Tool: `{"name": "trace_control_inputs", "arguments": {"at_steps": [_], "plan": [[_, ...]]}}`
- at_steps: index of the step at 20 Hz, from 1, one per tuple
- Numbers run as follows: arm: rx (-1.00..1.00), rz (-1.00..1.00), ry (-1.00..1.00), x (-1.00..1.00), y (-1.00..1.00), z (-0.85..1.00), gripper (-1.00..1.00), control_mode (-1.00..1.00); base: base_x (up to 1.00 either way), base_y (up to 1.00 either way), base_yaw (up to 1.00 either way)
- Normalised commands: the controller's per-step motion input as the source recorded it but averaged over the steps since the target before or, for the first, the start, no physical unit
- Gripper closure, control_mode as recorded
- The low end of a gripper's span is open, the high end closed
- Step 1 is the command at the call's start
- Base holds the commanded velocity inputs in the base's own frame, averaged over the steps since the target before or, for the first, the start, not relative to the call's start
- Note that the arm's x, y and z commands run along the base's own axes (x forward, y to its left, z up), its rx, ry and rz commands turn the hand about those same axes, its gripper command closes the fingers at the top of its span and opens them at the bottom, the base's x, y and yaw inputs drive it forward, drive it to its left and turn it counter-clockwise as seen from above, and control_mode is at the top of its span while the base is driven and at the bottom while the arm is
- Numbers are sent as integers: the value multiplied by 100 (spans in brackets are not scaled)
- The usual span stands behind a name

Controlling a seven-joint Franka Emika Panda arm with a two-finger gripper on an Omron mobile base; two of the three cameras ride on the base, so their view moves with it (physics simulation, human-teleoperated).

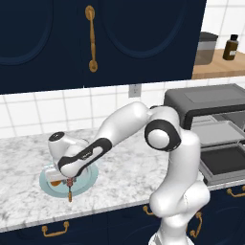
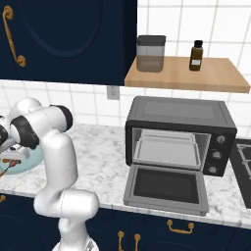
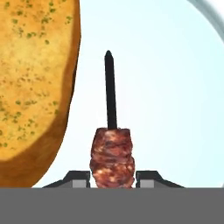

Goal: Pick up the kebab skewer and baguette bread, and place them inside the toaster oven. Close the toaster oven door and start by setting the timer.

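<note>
The kebab skewer (image 3: 112,155) lies on the light blue plate (image 3: 170,109), its dark tip pointing away from the hand. My gripper (image 3: 113,177) is down on the plate and shut on the skewer, one fingertip pressed against each side of the meat chunks. The baguette bread (image 3: 35,87) lies just left of the skewer on the same plate. From the left base view, the gripper (image 1: 71,181) hangs over the plate (image 1: 48,185) near the counter's front edge, with the skewer's (image 1: 70,191) stick poking out below. The toaster oven (image 2: 179,112) stands to the right with its door (image 2: 166,188) dropped open.
The oven's rack and tray (image 2: 169,149) show inside the open cavity. A wooden shelf (image 2: 186,73) above it holds a canister (image 2: 150,53) and a brown bottle (image 2: 196,55). Dark blue wall cabinets (image 1: 91,38) hang above the plate. A stovetop (image 2: 243,157) lies right of the oven.
</note>
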Motion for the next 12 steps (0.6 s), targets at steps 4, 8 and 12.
{"name": "trace_control_inputs", "arguments": {"at_steps": [4, 8, 12], "plan": [[7, 1, 0, -4, -20, -50, 100, -100, 0, 0, 0], [5, 1, -3, -7, -16, -68, 100, -100, 0, 0, 0], [6, 0, -1, -6, -12, -17, 100, -100, 0, 0, 0]]}}
